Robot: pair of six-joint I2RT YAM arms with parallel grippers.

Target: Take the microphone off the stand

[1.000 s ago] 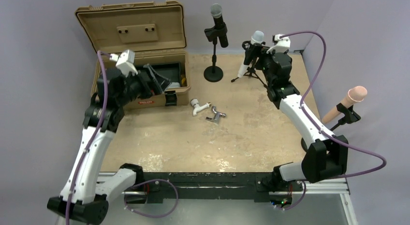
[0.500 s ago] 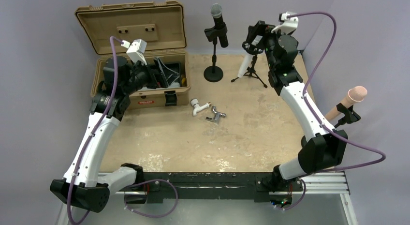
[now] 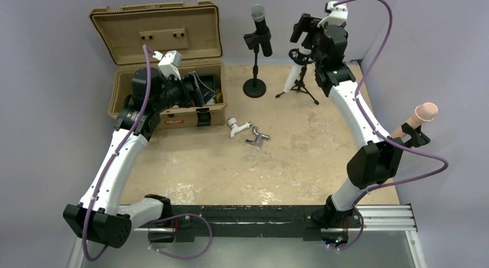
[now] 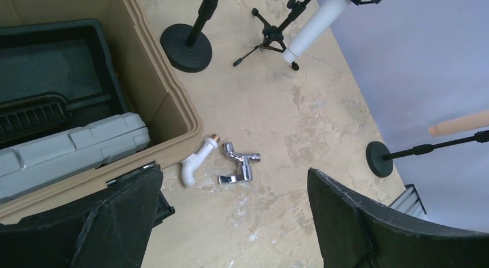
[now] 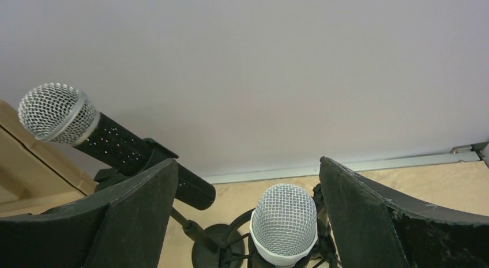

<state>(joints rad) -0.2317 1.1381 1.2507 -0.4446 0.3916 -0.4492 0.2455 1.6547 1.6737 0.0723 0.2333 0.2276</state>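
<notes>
Evidently an early stage of the task, judged from the overhead and wrist views. Taken as the target, on the strength of the arm above it: white microphone (image 5: 285,219), seated in the clip of its tripod stand (image 3: 300,86) at the back of the table (image 3: 230,170), right of centre, mesh head up and body slanting down to the left. Just beside it, black microphone (image 5: 57,112) on a round-based stand. Well apart at the right edge, pink microphone (image 3: 418,121) on a third stand. Poised over the white head: right gripper (image 5: 248,164), fingers (image 5: 132,216) spread wide to either side and touching nothing. Probably above the head rather than around it, though depth is hard to read from the wrist view. Hovering near the front wall of the tan case (image 4: 167,89): left gripper (image 4: 234,171), likewise spread and empty, with a white fitting (image 4: 196,161) and a chrome tap (image 4: 236,167) lying on the table below. Done so far: approach and rough alignment only. Not yet done: descent, closure on the microphone, withdrawal from the clip. Worth noting for that last step: a light tripod, likely to tip or drag if pulled off-axis.
</notes>
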